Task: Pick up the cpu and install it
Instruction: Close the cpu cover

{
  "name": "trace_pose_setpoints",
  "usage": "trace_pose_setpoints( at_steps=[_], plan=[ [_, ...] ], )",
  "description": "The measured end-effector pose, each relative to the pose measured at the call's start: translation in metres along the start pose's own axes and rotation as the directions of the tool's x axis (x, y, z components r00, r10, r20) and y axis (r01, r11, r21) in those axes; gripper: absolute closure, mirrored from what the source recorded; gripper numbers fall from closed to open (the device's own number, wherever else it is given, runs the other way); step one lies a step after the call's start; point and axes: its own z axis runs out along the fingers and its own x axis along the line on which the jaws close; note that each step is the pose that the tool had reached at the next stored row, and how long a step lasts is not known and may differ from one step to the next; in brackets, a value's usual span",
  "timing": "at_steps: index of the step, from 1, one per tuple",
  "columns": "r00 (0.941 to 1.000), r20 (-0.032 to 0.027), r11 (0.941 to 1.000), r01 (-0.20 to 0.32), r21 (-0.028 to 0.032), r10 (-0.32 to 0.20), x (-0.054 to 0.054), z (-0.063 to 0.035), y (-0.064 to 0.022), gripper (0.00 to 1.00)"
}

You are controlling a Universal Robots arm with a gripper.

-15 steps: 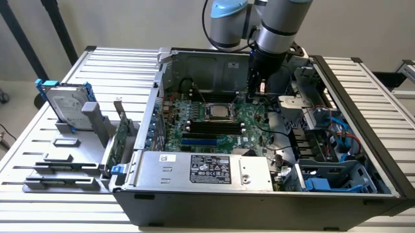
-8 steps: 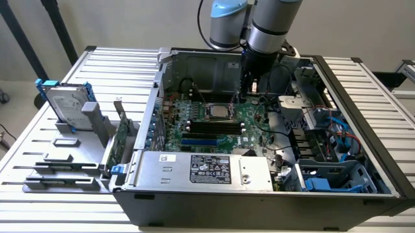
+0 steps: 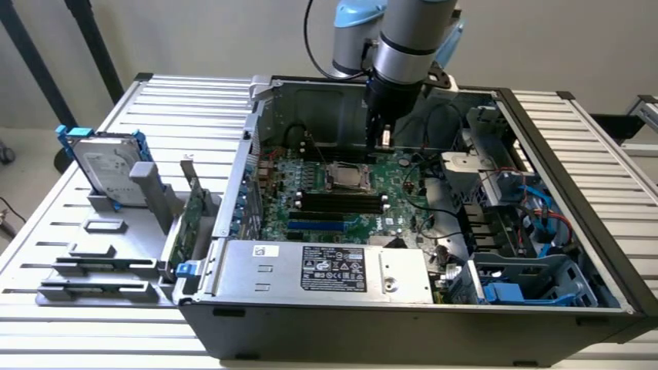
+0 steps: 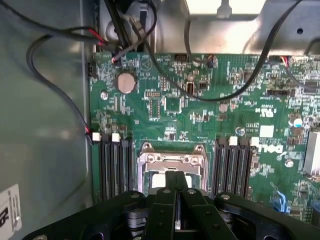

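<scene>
Fingers closed on nothing, above the socket. Risk: the grip is thin, so the chip could tilt or slip and land skewed on the socket contacts. Exterior view gives me height over the motherboard. Wrist view gives line-up, with the socket just ahead of the fingers.

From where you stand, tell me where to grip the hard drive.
Take the hard drive by its exposed top edge, coming straight down from above, pinching across its flat faces: it stands upright, its lower end sunk in the grey holder.
</scene>
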Motion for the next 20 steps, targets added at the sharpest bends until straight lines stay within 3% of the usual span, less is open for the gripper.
trace_pose_setpoints(
  at_steps=[11, 17, 20],
  plan=[
    [1.0000, -0.0003, 1.0000, 0.007, 0.0052, -0.007, -0.002, 0.0077, -0.0322, 0.89],
    [0.9998, -0.0135, 0.9999, 0.014, 0.0061, -0.014, -0.003, 0.0128, -0.0516, 0.89],
    [0.9998, -0.0152, 0.9998, 0.015, 0.0151, -0.015, -0.003, 0.0141, -0.0555, 0.89]
  ],
)
